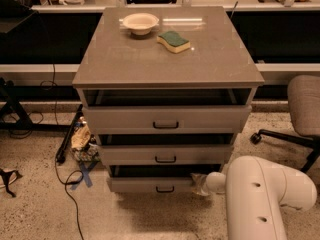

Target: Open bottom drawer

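The bottom drawer (145,185) is the lowest of three in a grey-brown cabinet (165,59). It has a flat plain front and a small black bar handle (165,189). It stands pulled out a little, with a dark gap above its front. My gripper (200,183) is low at the right end of the bottom drawer front, at the end of my white arm (265,199). The middle drawer (165,155) and the top drawer (167,119) also stand slightly out.
A bowl (140,22) and a green-and-yellow sponge (173,41) lie on the cabinet top. A grey office chair (302,114) stands to the right. Cables (70,184) and clutter (82,141) lie on the floor at the left. Dark benches run behind.
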Controlling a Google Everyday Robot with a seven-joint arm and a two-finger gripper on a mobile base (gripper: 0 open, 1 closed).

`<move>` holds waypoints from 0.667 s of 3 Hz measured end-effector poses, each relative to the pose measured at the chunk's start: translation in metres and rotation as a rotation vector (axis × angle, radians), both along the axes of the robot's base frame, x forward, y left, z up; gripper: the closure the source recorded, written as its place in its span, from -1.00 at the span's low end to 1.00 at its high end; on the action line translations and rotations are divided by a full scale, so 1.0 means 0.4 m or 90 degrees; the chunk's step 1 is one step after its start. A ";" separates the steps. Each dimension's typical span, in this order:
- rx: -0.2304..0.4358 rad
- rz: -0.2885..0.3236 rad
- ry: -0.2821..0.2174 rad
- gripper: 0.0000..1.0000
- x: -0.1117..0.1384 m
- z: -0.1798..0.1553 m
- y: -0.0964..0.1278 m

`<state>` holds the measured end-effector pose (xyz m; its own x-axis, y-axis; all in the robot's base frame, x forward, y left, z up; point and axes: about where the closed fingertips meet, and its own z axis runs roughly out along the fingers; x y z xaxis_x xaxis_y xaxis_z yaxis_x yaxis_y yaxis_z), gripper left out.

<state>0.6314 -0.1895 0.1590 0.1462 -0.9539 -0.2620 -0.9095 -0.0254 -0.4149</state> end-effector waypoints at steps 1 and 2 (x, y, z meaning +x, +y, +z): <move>-0.006 -0.018 0.011 0.78 -0.045 0.019 -0.034; -0.003 -0.047 0.024 1.00 -0.108 0.034 -0.077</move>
